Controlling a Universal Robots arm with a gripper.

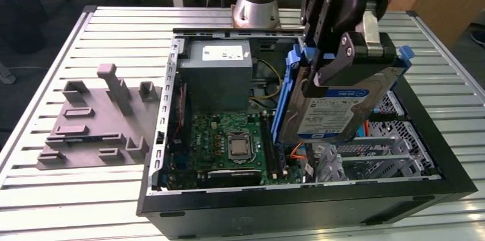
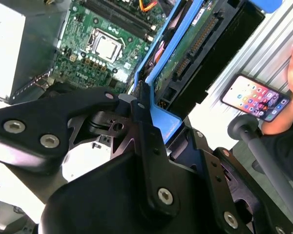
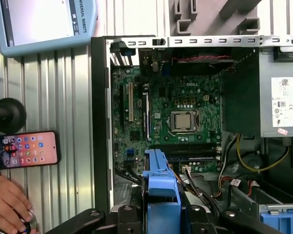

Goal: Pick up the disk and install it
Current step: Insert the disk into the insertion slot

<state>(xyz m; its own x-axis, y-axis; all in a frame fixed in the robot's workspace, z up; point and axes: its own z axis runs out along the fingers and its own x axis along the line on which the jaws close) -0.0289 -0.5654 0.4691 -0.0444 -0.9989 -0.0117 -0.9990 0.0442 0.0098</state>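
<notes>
Black gripper, jaws pressed shut on the disk, pinching it at its upper end by the blue bracket that frames it. The disk is held steeply tilted over the open computer case, above the part of the case toward the exterior view's right. Its lower end dips toward the interior; whether that end touches anything cannot be told.

Exterior view: the disk's silver face and blue-and-white label are turned to the camera. The motherboard lies on the case floor, beside the disk toward the exterior view's left. The grey power supply sits at the far end of the case. A grey fixture plate rests close beside the case on the slatted table, at the exterior view's left.

Second wrist view: the disk's other face appears, a green circuit board with a connector row. The bracket's edge is clamped between the black fingers.

Both wrist views: a phone lies on the table outside the case, with a person's hand near it.

First wrist view: a light blue touchscreen unit rests on the table. A silver drive cage with a blue latch sits inside the case.
</notes>
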